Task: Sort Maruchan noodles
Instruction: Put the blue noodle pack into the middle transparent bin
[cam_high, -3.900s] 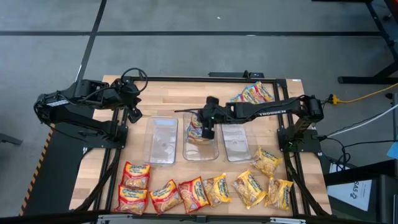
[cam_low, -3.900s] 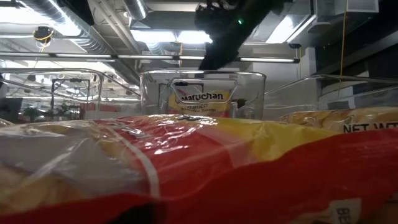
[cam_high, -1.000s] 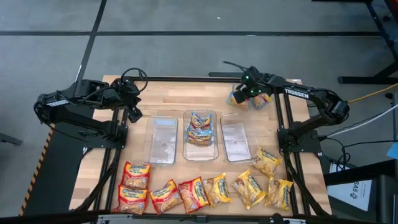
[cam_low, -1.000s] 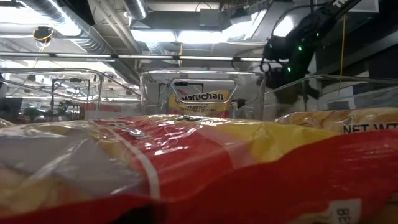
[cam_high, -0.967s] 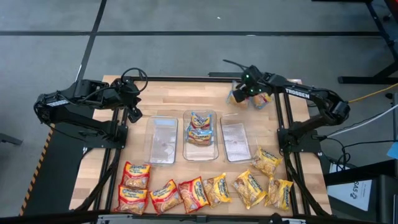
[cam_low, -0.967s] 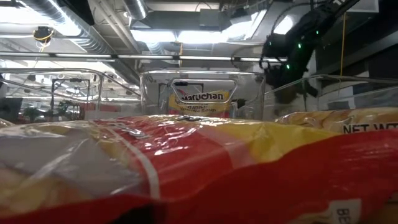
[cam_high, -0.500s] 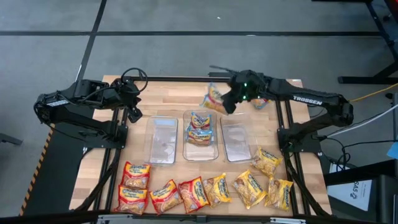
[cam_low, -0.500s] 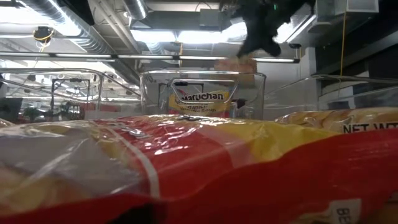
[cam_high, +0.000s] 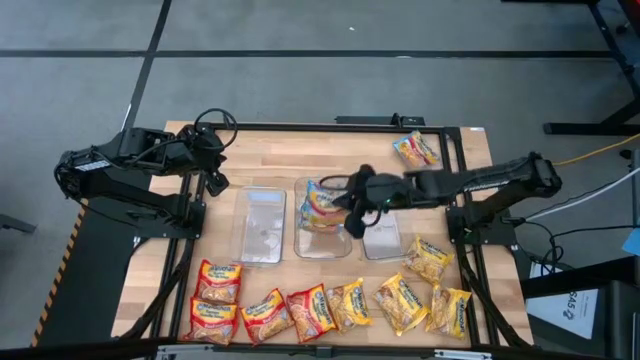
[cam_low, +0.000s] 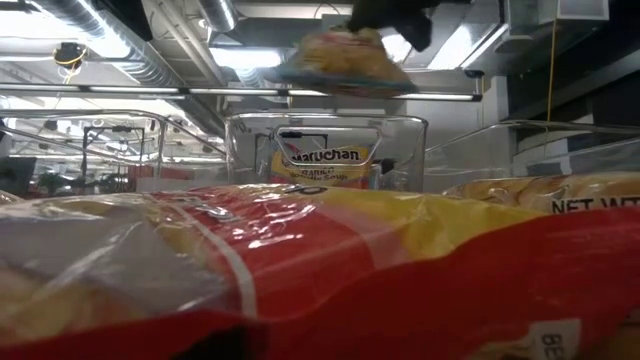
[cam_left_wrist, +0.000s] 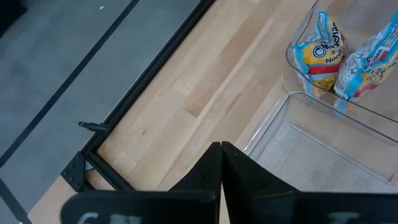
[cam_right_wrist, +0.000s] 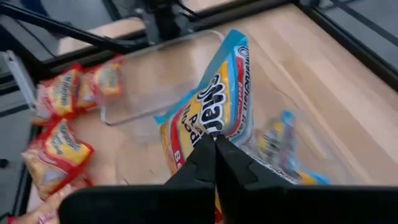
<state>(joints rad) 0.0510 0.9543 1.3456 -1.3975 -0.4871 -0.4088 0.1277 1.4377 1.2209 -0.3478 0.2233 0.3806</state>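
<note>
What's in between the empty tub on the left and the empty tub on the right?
In the high view, the middle tub sits between the left tub and right tub. It holds blue-trimmed Maruchan packets, and the right gripper holds another blue-trimmed packet over it.

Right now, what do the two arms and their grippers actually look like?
Both arms are dark, jointed and slim. The left arm carries a looped black cable near its wrist. Each gripper, left gripper and right gripper, ends in two flat, tapered black fingers. No readable markings.
</note>
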